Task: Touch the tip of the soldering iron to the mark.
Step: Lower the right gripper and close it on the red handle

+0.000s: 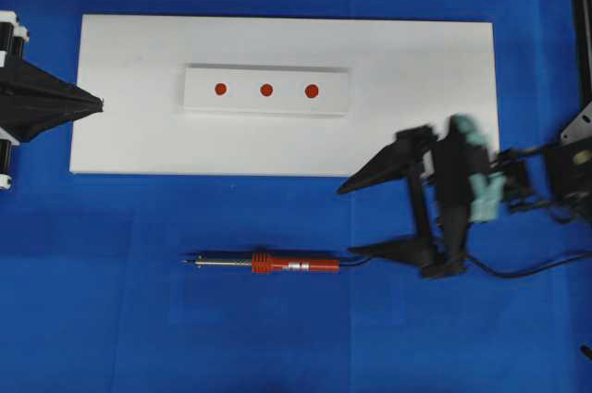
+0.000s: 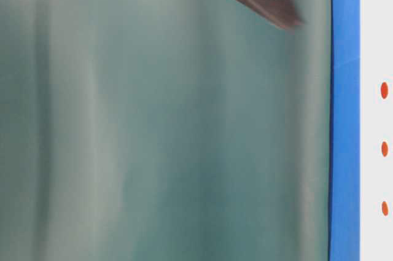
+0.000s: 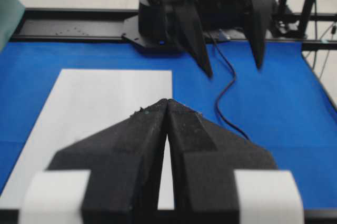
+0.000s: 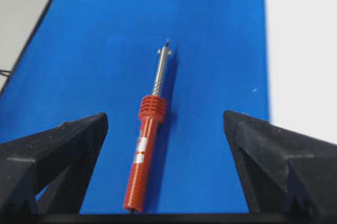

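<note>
The right end effector [image 1: 351, 219] hangs over the blue bench [image 1: 277, 337] near its right edge, its two black tapered fingers [image 4: 58, 155] spread wide apart and holding nothing; in the overhead view one finger reaches over the near right corner of the white board [image 1: 139, 134] and the other lies just beside the cord end of the soldering iron [image 1: 277, 264], and this arm shows some motion blur. From its wrist view the red-orange ribbed handle [image 4: 143, 155] sits between the open fingers without touching either, the silver shaft running away from the camera to the tip [image 4: 167, 41]. The soldering iron lies flat on the blue cover, apart from the white board and parallel to its long near edge, with the tip [image 1: 186, 261] pointing toward the left edge of the bench and the black cord [image 1: 518, 273] trailing off toward the right. On the white board sits a smaller raised white strip [image 1: 242, 104] bearing three red marks [image 1: 266, 90] in a row, well apart from the iron. The left end effector [image 1: 100, 104] rests at the left short edge of the white board, its fingers pressed together to a point with nothing between them; its own wrist view shows the two pads [image 3: 142, 139] meeting along a thin seam. The table-level view is mostly filled by a blurred grey-green surface, with only a strip of blue and the three marks at its right side.
</note>
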Tool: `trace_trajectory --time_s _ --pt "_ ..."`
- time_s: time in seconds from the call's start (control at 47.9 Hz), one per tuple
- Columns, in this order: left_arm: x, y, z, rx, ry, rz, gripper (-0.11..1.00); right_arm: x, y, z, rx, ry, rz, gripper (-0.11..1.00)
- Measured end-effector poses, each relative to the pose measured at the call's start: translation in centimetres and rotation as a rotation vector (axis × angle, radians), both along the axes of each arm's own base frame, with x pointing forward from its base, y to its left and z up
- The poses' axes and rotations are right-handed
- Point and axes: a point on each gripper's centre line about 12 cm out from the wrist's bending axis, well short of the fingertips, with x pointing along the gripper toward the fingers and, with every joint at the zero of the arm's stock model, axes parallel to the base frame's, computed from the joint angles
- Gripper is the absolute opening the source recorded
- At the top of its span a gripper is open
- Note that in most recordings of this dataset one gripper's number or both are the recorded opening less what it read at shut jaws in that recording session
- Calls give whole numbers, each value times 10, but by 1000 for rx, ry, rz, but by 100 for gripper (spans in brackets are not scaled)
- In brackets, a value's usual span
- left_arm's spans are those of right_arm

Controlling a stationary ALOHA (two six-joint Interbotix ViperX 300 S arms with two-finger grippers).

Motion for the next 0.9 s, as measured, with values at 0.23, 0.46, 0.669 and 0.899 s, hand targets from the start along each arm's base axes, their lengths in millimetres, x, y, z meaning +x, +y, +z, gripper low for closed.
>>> trace_trajectory --time_s 0.23,0.46,0.669,0.899 --pt "-1 0 -3 -1 3 1 0 31 19 -36 34 42 -27 88" --pt "-2 0 -7 0 9 0 0 55 27 -71 49 111 -67 88" --pt "-2 0 -8 -1 12 1 0 69 31 -105 51 178 -98 88" --pt "-2 0 -8 2 12 0 0 77 42 -121 46 189 -89 87"
